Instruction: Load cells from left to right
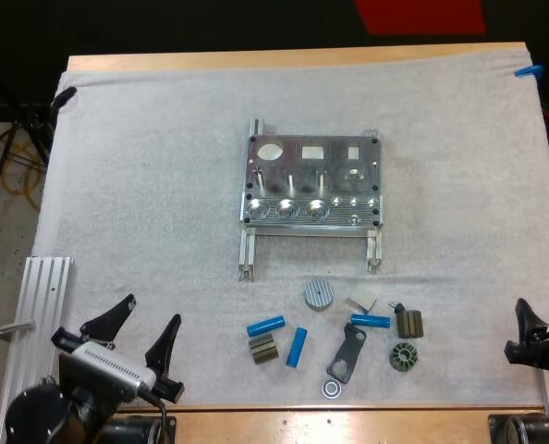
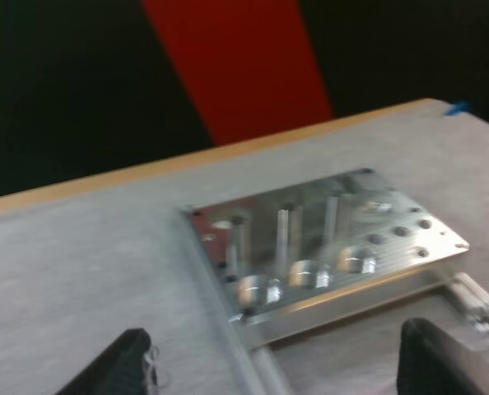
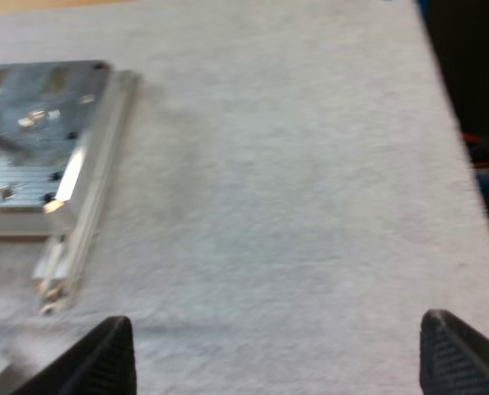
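White mat (image 1: 145, 166) covered table | metal fixture (image 1: 311, 185) sat at frame centre | left gripper (image 1: 151, 310) lower left, fingers wide apart | right gripper (image 3: 269, 329) lower right edge, fingers wide apart | three blue cylinders (image 1: 266, 325) lay lower centre, below fixture, among small dark parts (image 1: 409, 324)

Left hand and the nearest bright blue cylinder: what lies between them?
Nothing: in the high view, bare white mat separates the left hand from that bright blue cylinder.

Metal fixture (image 1: 311, 180) centred on mat (image 1: 145, 185); three blue cylinders (image 1: 266, 325) nearer arms; left pincer (image 1: 151, 311) spread, empty.
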`<state>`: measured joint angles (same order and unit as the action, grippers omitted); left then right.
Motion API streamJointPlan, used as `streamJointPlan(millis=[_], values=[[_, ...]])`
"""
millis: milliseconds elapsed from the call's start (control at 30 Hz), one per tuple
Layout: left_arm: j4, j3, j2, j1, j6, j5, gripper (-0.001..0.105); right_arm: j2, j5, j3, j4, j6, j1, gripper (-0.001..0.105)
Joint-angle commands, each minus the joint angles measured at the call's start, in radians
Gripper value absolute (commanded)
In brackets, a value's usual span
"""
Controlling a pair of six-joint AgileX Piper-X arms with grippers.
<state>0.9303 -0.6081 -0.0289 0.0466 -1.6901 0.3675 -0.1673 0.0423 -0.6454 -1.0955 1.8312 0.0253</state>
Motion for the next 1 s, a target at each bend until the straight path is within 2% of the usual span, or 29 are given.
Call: streamJointPlan(millis=[0,67,167,267,367,433,533,700,767,900,967], values=[[-0.009,-0.027,-0.056,0.004,0.005,0.055,0.061,-0.031,0.037,-0.030,0.008,0.013,0.014,0.069],[-0.009,-0.063,-0.126,0.014,0.005,0.101,0.061,-0.075,0.075,-0.062,0.008,0.016,0.034,0.069],[-0.005,-0.112,-0.222,0.047,0.017,0.109,0.061,-0.120,0.141,-0.104,0.005,0.031,0.073,0.069],[0.033,-0.175,-0.310,0.095,0.101,0.109,0.061,-0.159,0.166,-0.145,0.001,0.038,0.120,0.069],[0.085,-0.240,-0.413,0.159,0.150,0.109,0.061,-0.205,0.172,-0.186,-0.025,0.069,0.179,0.069],[0.098,-0.255,-0.440,0.177,0.164,0.109,0.061,-0.217,0.172,-0.199,-0.034,0.084,0.194,0.069],[0.116,-0.296,-0.541,0.272,0.220,0.105,0.061,-0.264,0.176,-0.220,-0.053,0.120,0.273,0.069],[0.149,-0.320,-0.667,0.404,0.307,0.016,0.061,-0.304,0.238,-0.221,-0.053,0.121,0.391,0.069],[0.162,-0.320,-0.723,0.455,0.351,-0.057,0.061,-0.315,0.250,-0.221,-0.050,0.121,0.434,0.069],[0.166,-0.320,-0.835,0.507,0.400,-0.133,0.061,-0.318,0.250,-0.221,-0.027,0.121,0.482,0.069],[0.166,-0.320,-0.883,0.515,0.419,-0.140,0.061,-0.318,0.250,-0.221,-0.016,0.121,0.487,0.069]])
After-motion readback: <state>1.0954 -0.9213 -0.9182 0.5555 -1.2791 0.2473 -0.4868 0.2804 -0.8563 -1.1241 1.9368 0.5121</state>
